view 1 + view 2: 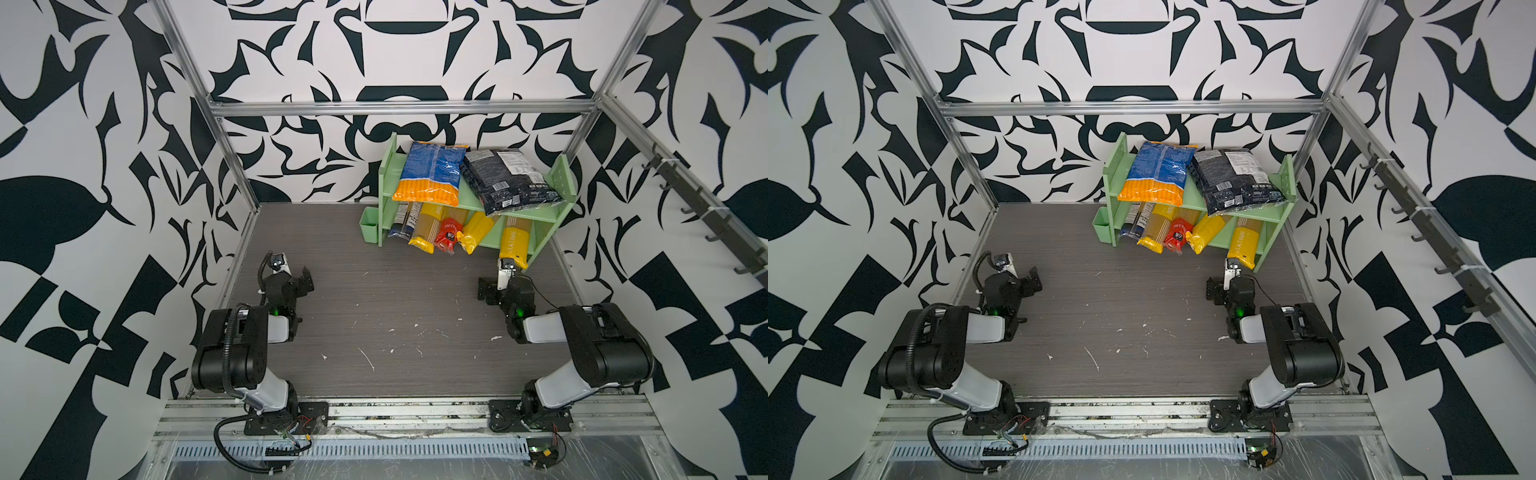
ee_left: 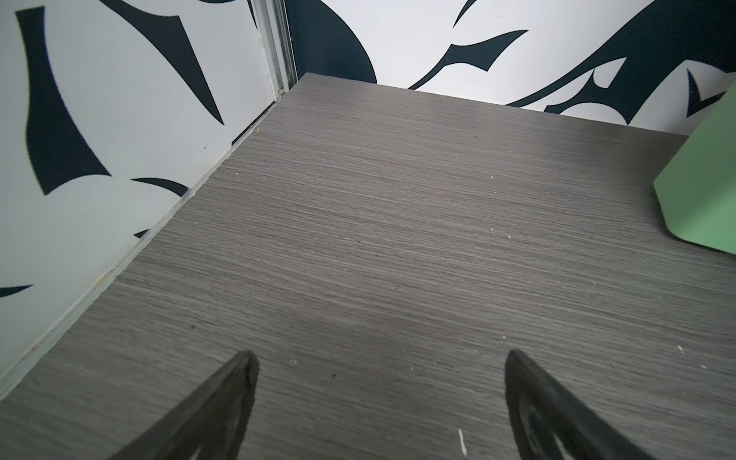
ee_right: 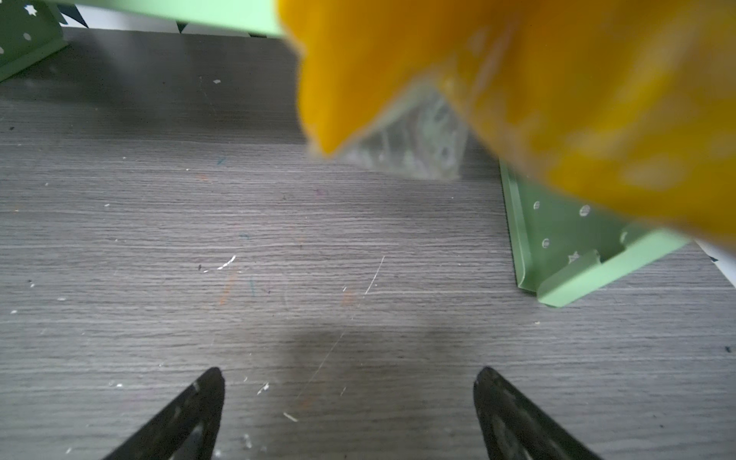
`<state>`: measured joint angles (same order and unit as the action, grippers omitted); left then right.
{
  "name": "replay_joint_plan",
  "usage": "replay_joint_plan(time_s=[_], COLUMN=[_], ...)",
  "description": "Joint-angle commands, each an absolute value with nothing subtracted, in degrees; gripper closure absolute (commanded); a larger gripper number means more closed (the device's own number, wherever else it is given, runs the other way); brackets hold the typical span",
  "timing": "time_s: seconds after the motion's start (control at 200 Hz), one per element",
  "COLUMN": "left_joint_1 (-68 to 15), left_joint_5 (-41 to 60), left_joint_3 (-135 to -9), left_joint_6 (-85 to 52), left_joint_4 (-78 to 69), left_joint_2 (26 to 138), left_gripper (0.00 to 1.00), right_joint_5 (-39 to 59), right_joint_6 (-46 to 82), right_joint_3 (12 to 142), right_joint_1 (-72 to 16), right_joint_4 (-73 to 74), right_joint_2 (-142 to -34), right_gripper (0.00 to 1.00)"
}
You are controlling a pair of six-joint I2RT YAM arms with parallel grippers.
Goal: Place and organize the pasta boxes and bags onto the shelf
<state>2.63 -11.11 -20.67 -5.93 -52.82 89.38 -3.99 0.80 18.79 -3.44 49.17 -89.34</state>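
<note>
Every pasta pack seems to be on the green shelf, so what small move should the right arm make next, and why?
Likely a short forward push with the right gripper against the rightmost yellow pack, sliding it deeper onto the lower tier of the shelf. That pack's end sticks out past the shelf front, just ahead of the gripper, whose jaws are open and empty.

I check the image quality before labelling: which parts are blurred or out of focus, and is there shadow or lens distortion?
Right wrist view: the yellow spaghetti pack is out of focus; the tabletop is sharp, with a soft shadow. Left wrist view: sharp, evenly lit. Both top views: the aluminium frame leans outward, wide-angle distortion.
</note>
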Motion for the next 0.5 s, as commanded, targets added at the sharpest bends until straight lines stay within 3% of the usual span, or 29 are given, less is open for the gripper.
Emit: replay_joint_plan(time_s=[0.0, 0.22, 0.495], left_joint_1=[2.86, 2.9, 2.86], left_joint_5=[-10.83, -10.86, -10.9], left_joint_3=[-21.13, -21.12, -21.1], left_joint_6=[-5.67, -5.66, -5.71], left_joint_4=[-53.7, -53.7, -53.7], left_joint_2=[89.45, 89.4, 89.39], left_gripper=[0.01, 0.01, 0.01], right_joint_5=[-4.31, 0.28, 0.09], right_joint_6=[0.48, -1.18, -0.61], right_joint_3=[20.28, 20.31, 18.59], right_joint_1=[-3.05, -3.11, -3.47], right_joint_4=[51.74, 50.82, 42.02], right_joint_2=[-88.68, -87.24, -74.42], right_gripper=[0.0, 0.0, 0.0])
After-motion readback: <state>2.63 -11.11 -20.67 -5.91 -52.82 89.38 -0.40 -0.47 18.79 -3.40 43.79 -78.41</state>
